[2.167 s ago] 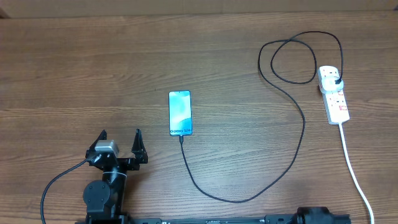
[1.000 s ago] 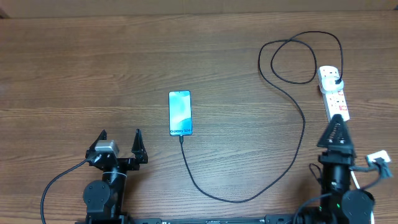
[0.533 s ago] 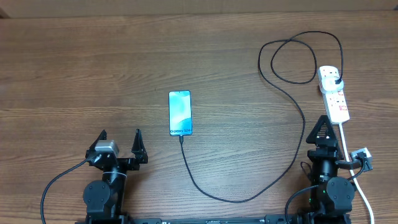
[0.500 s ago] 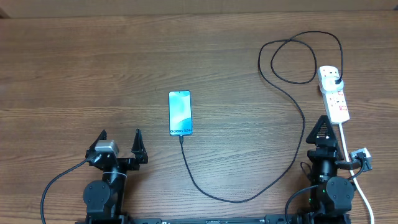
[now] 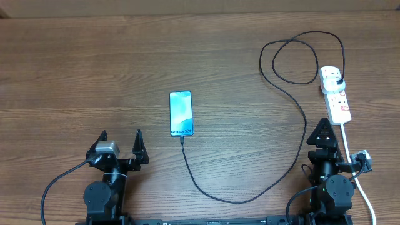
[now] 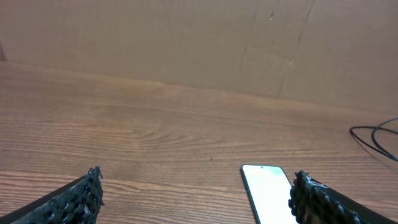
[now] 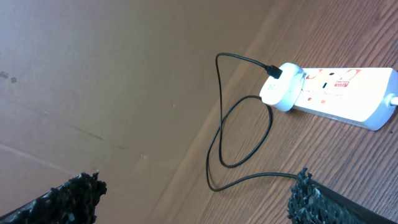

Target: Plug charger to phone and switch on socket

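One phone [image 5: 180,113], one charger [image 5: 305,125], one socket [image 5: 335,97], left gripper [image 5: 120,135], right gripper [image 5: 325,125].

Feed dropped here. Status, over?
Left gripper, right gripper open, empty. Charger tip at phone bottom edge, plug in socket. Switch state unclear. Nothing blocking it.

The left gripper [image 5: 120,135] is sitting at the near left, level, fingers spread wide and pointing far. The right gripper [image 5: 325,127] is sitting at the near right, rolled sideways, its fingers also spread wide.
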Controlling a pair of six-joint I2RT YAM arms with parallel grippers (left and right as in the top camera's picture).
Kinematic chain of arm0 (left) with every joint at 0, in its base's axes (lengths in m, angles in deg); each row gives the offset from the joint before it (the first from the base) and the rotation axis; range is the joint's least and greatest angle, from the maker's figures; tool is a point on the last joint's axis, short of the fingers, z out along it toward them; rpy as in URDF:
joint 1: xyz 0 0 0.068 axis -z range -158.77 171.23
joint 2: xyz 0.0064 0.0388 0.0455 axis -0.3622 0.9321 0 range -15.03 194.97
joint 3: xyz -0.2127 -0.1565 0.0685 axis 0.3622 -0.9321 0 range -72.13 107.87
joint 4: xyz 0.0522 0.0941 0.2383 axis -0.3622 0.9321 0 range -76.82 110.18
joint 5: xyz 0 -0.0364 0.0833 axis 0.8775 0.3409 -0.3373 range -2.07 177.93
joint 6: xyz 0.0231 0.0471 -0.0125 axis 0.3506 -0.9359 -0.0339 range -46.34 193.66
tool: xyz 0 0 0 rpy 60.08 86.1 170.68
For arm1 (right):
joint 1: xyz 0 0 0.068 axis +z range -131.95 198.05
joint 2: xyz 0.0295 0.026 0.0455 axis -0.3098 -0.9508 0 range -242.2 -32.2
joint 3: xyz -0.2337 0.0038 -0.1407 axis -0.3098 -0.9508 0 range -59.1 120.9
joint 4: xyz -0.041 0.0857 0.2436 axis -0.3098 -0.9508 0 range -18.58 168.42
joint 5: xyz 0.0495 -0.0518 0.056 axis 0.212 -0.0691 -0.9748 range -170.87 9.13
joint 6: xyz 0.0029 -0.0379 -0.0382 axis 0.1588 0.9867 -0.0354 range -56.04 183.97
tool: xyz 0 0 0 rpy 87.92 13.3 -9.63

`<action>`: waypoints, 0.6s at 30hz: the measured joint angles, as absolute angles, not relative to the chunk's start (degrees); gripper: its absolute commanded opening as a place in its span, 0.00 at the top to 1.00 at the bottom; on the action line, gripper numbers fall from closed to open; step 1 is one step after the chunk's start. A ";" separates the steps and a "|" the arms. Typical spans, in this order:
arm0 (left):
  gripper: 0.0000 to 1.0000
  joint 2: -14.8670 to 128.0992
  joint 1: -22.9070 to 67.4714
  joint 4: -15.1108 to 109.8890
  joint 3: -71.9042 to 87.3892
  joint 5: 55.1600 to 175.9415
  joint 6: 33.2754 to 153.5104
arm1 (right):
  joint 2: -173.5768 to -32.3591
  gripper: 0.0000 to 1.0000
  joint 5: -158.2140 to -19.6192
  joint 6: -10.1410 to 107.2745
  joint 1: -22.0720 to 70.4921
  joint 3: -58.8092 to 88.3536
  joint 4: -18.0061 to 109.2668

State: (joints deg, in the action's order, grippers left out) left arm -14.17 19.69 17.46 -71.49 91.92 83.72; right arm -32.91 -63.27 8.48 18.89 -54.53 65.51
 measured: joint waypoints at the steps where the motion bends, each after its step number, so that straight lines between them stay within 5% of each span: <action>1: 0.01 -14.17 19.69 17.46 -71.49 91.92 83.72 | -32.91 0.00 -63.27 8.48 18.89 -54.53 65.53; 18: 0.00 -14.17 19.69 17.46 -71.49 91.92 83.72 | -32.91 0.00 -64.93 7.91 18.89 -54.53 65.42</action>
